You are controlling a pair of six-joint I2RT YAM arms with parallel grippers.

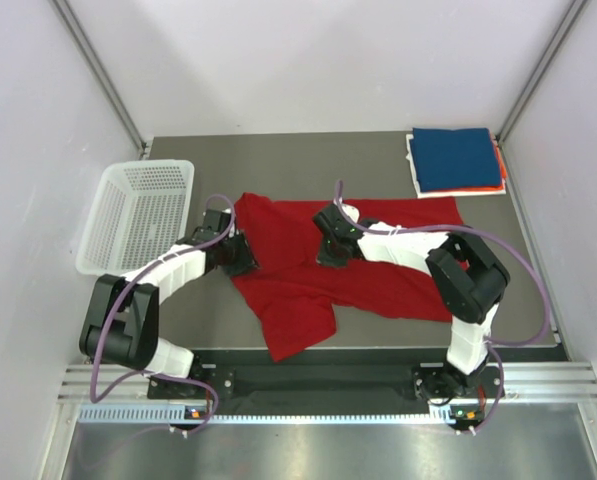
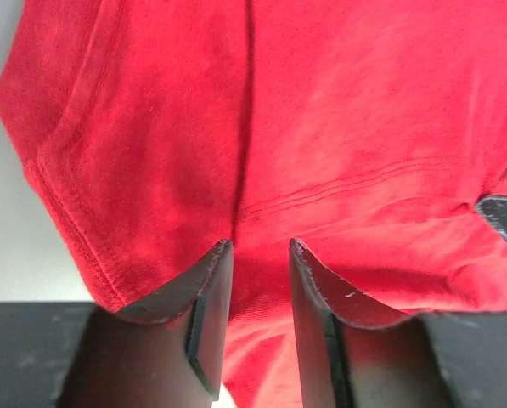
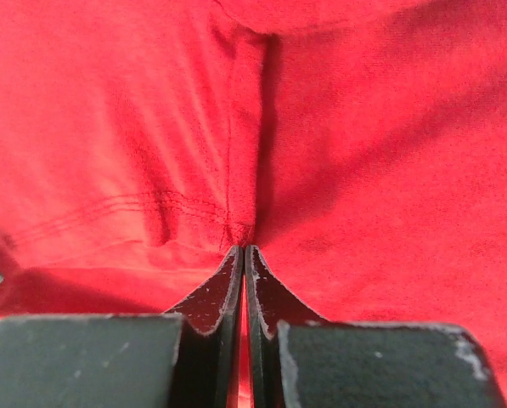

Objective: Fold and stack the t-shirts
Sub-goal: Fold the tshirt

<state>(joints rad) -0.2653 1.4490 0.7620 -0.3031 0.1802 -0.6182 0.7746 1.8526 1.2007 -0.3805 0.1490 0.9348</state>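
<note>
A large bright red t-shirt point(image 1: 298, 290) lies spread and rumpled across the middle of the table. My left gripper point(image 1: 240, 256) rests low on the shirt's left edge; in the left wrist view point(image 2: 260, 248) its jaws stand a little apart over the red cloth point(image 2: 321, 127) near a hem. My right gripper point(image 1: 330, 247) sits on the shirt's upper middle; in the right wrist view point(image 3: 244, 249) its jaws are pressed together on a pinched ridge of red cloth point(image 3: 245, 127) at a stitched seam. A folded stack, dark blue point(image 1: 456, 158) on top with orange and white edges, lies at the back right corner.
A white mesh plastic basket point(image 1: 138, 215) stands at the table's left edge, just left of my left arm. The shirt's lower flap reaches the table's front edge point(image 1: 378, 349). Grey walls close in on both sides.
</note>
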